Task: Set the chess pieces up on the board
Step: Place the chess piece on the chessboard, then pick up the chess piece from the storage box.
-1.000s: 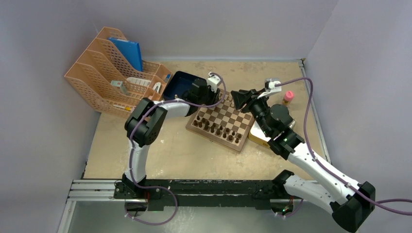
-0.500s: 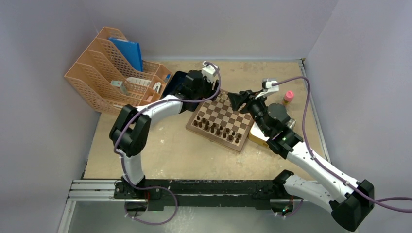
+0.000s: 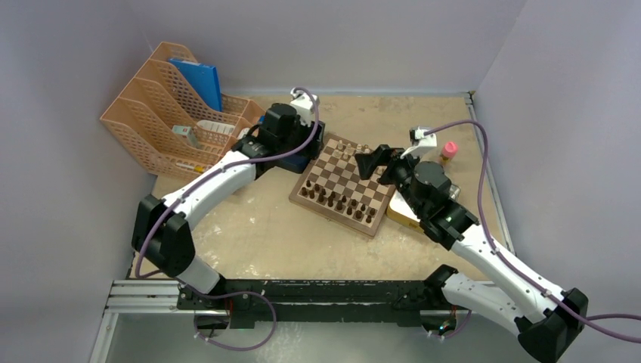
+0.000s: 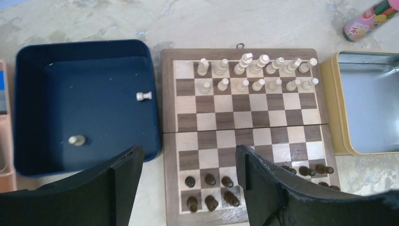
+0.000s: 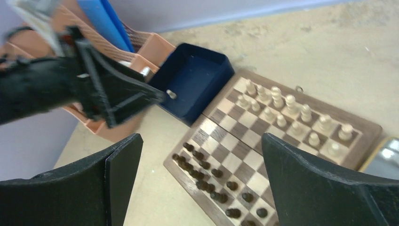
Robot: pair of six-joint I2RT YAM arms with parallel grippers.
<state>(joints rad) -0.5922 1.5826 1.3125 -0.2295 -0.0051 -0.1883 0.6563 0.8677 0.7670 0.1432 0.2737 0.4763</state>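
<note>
Left gripper (image 4: pixel 188 153) pulled back off the board (image 4: pixel 244 120) to over the blue tray (image 4: pixel 94 113), fingers spread, empty. Right gripper (image 5: pixel 202 141) now spread wide, empty.

No legible writing anywhere; just blurred, colourful print on the label of the pink bottle (image 4: pixel 369 20).

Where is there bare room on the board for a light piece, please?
Bare: the checkered wooden chessboard's four middle rows and the two end squares beside the dark blue square tray. Crowded: light beige wooden pieces' rows elsewhere.
</note>
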